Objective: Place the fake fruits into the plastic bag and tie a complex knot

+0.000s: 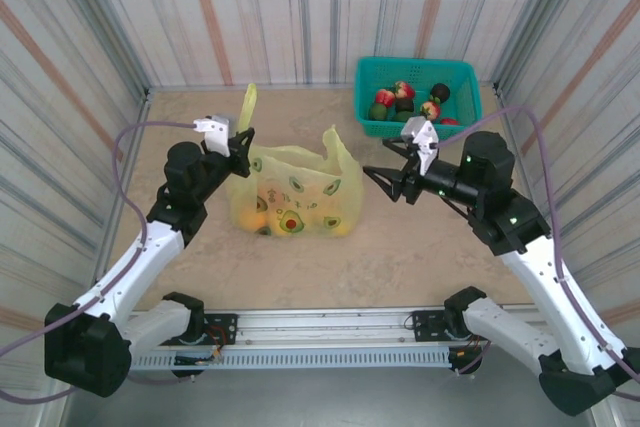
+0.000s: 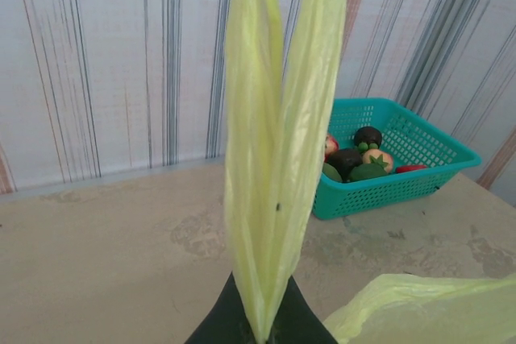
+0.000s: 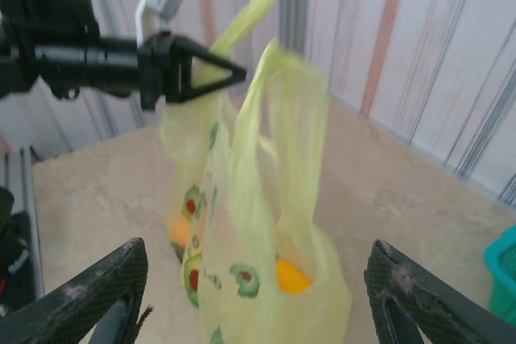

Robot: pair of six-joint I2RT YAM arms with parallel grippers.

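The translucent yellow-green plastic bag (image 1: 300, 192) with avocado prints stands in the middle of the beige table (image 1: 420, 247). Glossy orange fake fruits (image 3: 290, 275) lie inside it. The left tool (image 1: 243, 144) pinches one loop handle (image 2: 274, 118), which stands up from the closed jaws. The right tool (image 3: 256, 263), fingers spread wide, faces the bag's other handle from close by. A teal mesh basket (image 1: 415, 69) with more fruits sits at the far right.
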